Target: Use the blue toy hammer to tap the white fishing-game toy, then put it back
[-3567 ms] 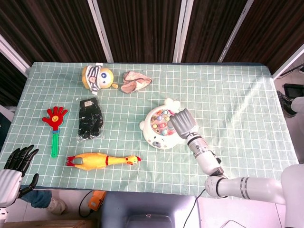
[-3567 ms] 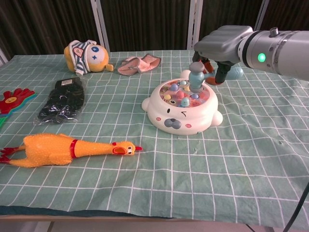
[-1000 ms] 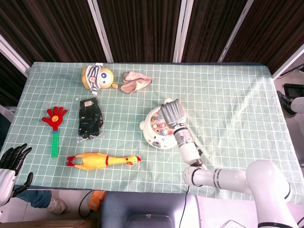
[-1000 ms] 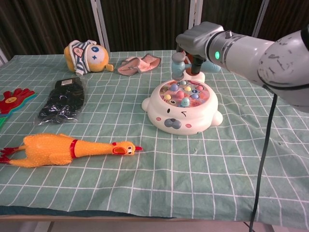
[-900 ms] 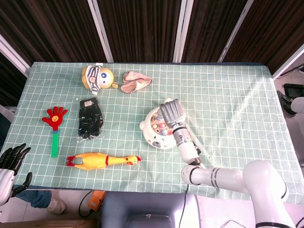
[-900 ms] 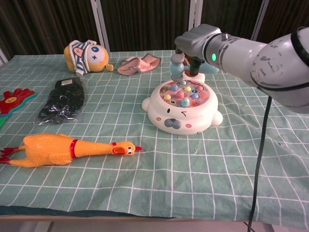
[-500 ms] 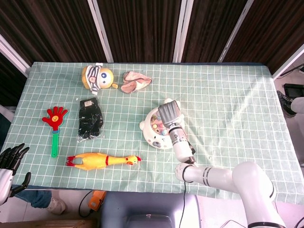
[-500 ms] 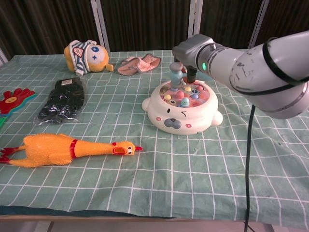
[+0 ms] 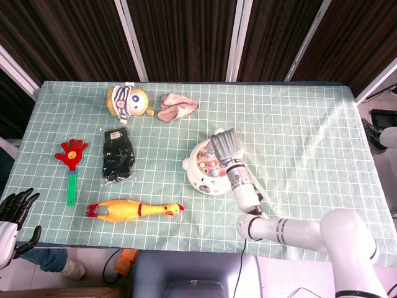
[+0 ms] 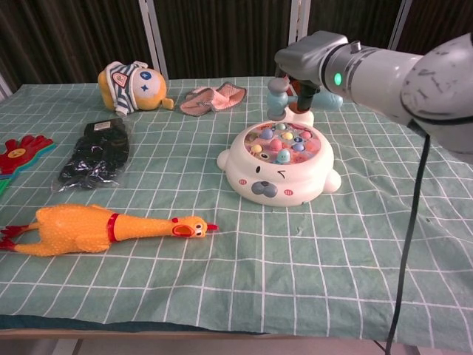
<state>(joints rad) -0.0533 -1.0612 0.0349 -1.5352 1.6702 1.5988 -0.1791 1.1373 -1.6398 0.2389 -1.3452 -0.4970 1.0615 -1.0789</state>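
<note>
**Hammer held just above the fishing game**

The right hand (image 10: 314,63) is clamped on the blue toy hammer (image 10: 278,98), whose head hangs below and to the left of the hand, just over the far rim of the white fishing game (image 10: 279,166). The game sits on the checked tabletop (image 10: 310,259) directly beneath the hand. The left hand (image 9: 15,211) hangs off the tabletop's near left corner, fingers apart and holding nothing. Well to the left of the right hand lies a rubber chicken (image 10: 103,225).
</note>
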